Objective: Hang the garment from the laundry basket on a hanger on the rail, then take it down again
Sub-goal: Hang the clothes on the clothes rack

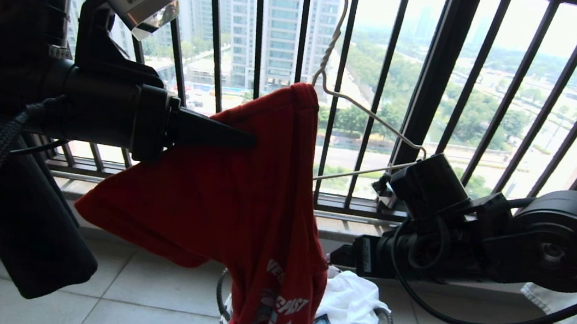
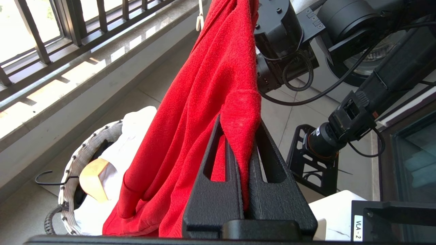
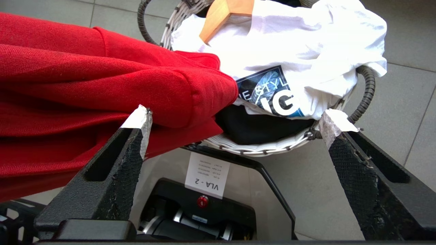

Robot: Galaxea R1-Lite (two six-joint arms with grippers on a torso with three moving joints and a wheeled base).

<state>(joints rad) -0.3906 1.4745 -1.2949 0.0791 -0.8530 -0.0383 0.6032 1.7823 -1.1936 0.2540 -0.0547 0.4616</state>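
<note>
1. One garment, the red T-shirt (image 1: 240,200), is out of the laundry basket (image 3: 259,147) and draped over one side of the hanger (image 1: 360,113); its lower end trails down to the basket on the floor.
2. Left hand (image 2: 238,136), fingers pressed together, pinches a fold of the red cloth.
3. Right hand (image 3: 235,119) is spread wide and holds nothing, hovering well above the basket beside the shirt.
4. Left to do, I judge: seat the shirt across both hanger arms, hook it on the rail (not in view), then take it down.
5. Pale floor tiles (image 1: 150,299) carry the basket, which holds a white printed shirt (image 3: 289,51) and a wooden hanger (image 3: 221,13).
6. Black window bars (image 1: 261,26) front a stone sill, with towers and trees outside.
</note>
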